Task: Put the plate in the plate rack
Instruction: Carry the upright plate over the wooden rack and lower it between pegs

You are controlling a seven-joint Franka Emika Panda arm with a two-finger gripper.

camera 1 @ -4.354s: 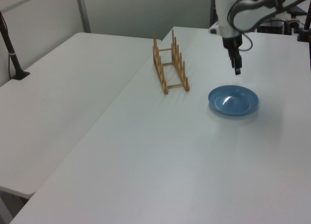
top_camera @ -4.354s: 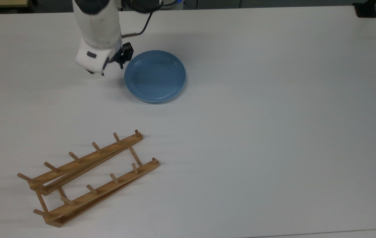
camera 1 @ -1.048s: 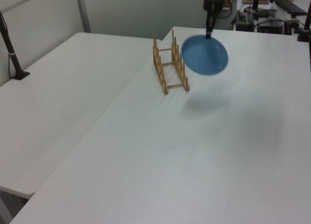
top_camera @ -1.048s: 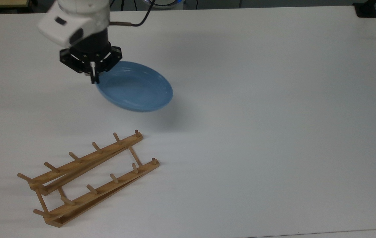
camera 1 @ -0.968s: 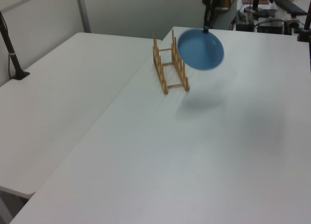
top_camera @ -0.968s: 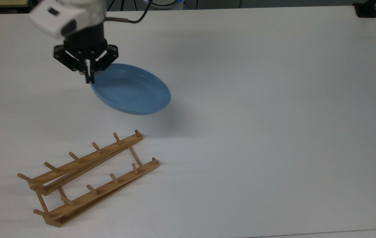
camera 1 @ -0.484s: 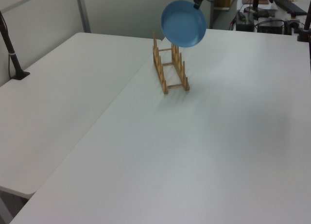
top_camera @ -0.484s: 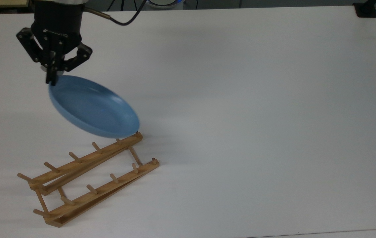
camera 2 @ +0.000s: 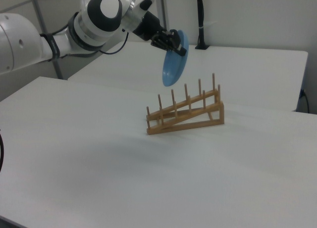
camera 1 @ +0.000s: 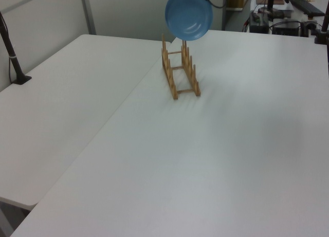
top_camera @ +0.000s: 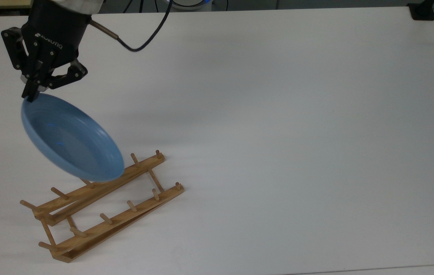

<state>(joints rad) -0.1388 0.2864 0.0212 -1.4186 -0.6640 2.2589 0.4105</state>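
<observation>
The light-blue plate (top_camera: 70,139) hangs tilted nearly on edge in the air, held by its upper rim in my gripper (top_camera: 29,94), which is shut on it. In the left view the plate (camera 1: 188,15) hovers above the far end of the wooden plate rack (camera 1: 180,72). In the right view the plate (camera 2: 173,60) is edge-on, above and behind the plate rack (camera 2: 185,114), clear of its pegs, with my gripper (camera 2: 176,44) at its top. In the top view the plate covers part of the rack's (top_camera: 102,208) far rail.
The white table (top_camera: 278,133) carries the rack at the top view's lower left. A black post (camera 1: 10,52) stands on a second table at the left view's left. The same black post (camera 2: 200,20) rises behind the rack in the right view.
My gripper has carried the plate further toward the top view's lower left and tipped it more upright; it now overlaps the rack's far rail there.
</observation>
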